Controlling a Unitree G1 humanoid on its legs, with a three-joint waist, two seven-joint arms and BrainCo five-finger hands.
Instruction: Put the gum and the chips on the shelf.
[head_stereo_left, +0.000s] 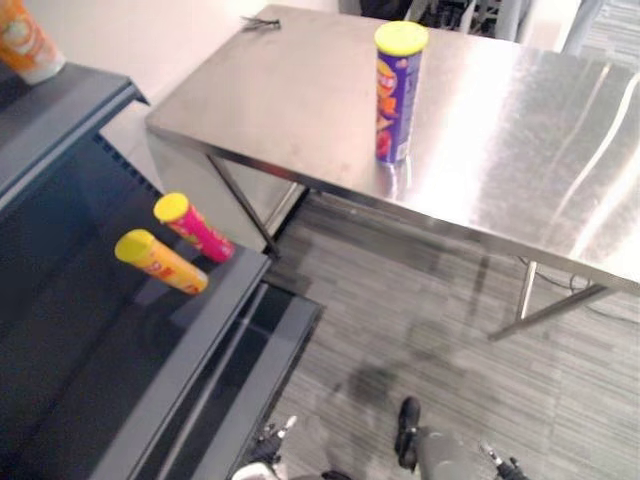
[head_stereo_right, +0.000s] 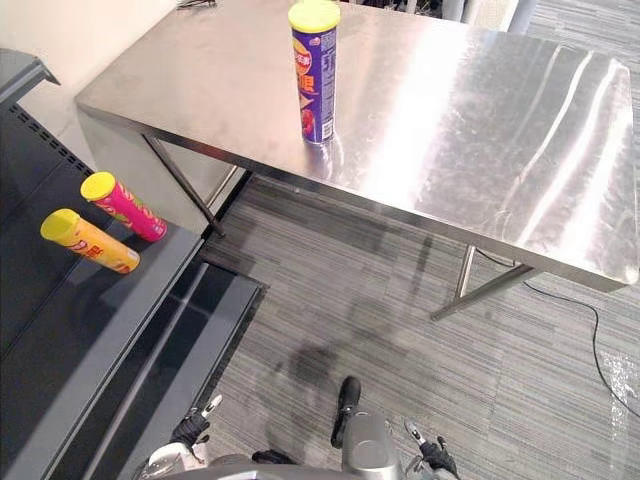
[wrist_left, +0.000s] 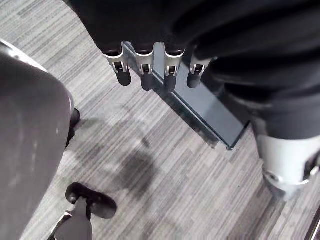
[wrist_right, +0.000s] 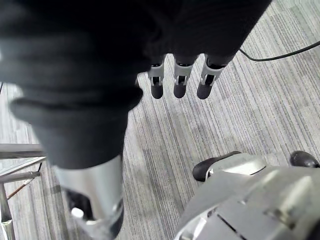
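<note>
You'll find the purple chips can (head_stereo_left: 398, 95) standing upright with its yellow lid on, on the steel worktop (head_stereo_left: 520, 150) and well apart from the dark shelf (head_stereo_left: 80, 350). On that shelf a pink tube (head_stereo_left: 195, 228) and an orange tube (head_stereo_left: 160, 262) stand side by side. Your left hand (wrist_left: 146, 75) and right hand (wrist_right: 180, 82) both hang over the floor, fingers released and straight, grasping nothing.
</note>
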